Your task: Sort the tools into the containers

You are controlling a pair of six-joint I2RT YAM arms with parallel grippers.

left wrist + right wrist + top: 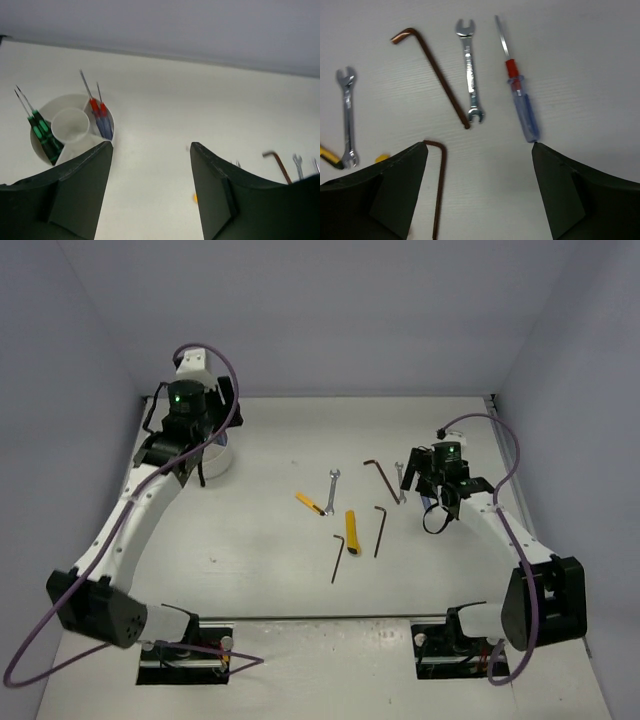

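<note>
A round white container [70, 126] with compartments holds green-black screwdrivers [43, 136] and red-and-blue screwdrivers [100, 119]. My left gripper [151, 150] hovers open just right of it, nothing between its fingers; from above it is beside the container [220, 462]. My right gripper [480, 146] is open above the table. Just ahead of it lie a blue screwdriver [521, 102], a silver wrench [470, 70], a dark hex key [432, 75] and a second hex key [440, 186] near its left finger. A yellow knife [350, 530] lies mid-table.
More tools lie mid-table: a thick yellow one [312, 503], a wrench [333, 485] and a hex key [337, 558]. Grey walls enclose the table on the left, back and right. The arm bases sit at the near edge.
</note>
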